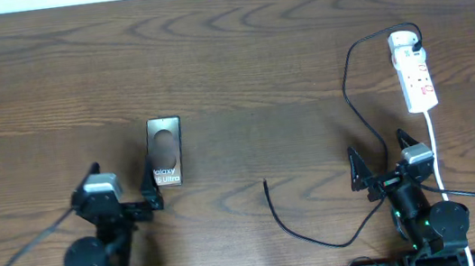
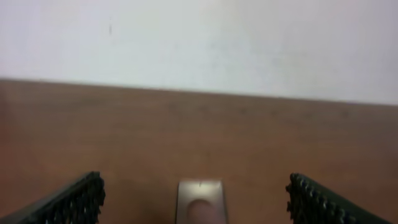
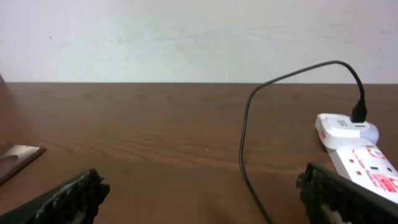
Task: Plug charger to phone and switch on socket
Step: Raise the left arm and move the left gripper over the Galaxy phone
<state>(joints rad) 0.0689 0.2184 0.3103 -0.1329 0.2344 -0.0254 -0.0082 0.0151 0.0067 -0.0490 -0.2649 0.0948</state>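
One phone lies flat on the wooden surface, left of centre, just beyond the left end effector, whose jaws stand wide with nothing between them. It looks like a rigid, smooth slab, probably slippery on its faces, so a pinch across its long edges seems the safest hold.

There is one charger. Its thin black cable loops from the white plug adapter at the far right, runs down past the right end effector and curls back to a free connector tip near the middle. The cable looks light and limp, so it will likely sag and twist. Gripping close behind the tip should keep the tip aimed at the phone's port.

One socket sits at the far right, with its thick white cord trailing toward the near edge. It is stiff and light and may slide when its switch is pressed. The right end effector is likewise spread wide and empty.
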